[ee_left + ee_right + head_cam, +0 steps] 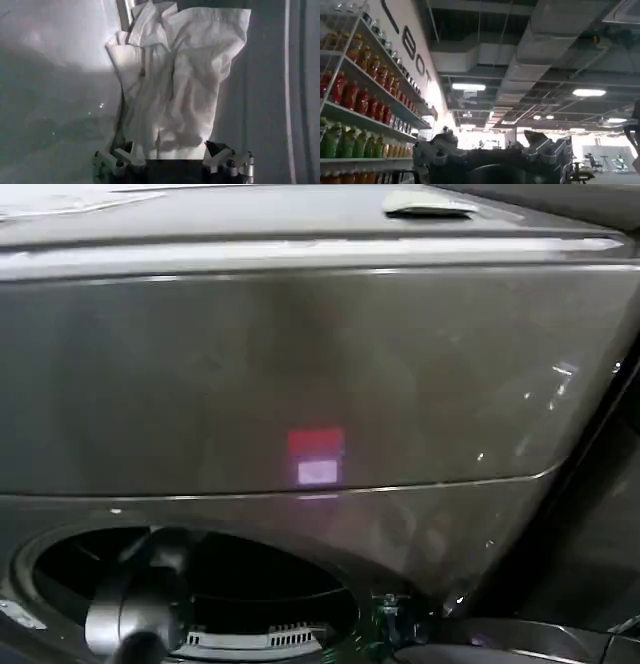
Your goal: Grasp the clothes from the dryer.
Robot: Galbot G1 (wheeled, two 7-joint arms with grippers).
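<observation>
- At lower left of the head view, the left arm reaches into the round opening of the dryer; the bronze-grey front panel fills the frame above it, and a small red and pale patch sits at its centre.
- Inside the drum, per the left wrist view, the clothes hang as a crumpled white bundle directly ahead of the left gripper, with the drum wall pale and curved behind.
- Finger state, left: the two fingers stand spread, one at either side of the bundle's lower edge. The fabric reaches down between them, but whether the pads are touching it cannot be told.
- Governing relation: the bundle lies straight ahead of the left fingers and centred between them. Its long axis runs up the frame, away from the gripper, the wider, folded end farthest from the fingers and the narrower end nearest.
- Judgement: the left arm is much the nearer; closing on the near end looks the next requirement.
- Toward the right, the right gripper is raised clear of the machine, facing a ceiling and shelves of bottles. Its fingers stand apart and hold nothing.
</observation>
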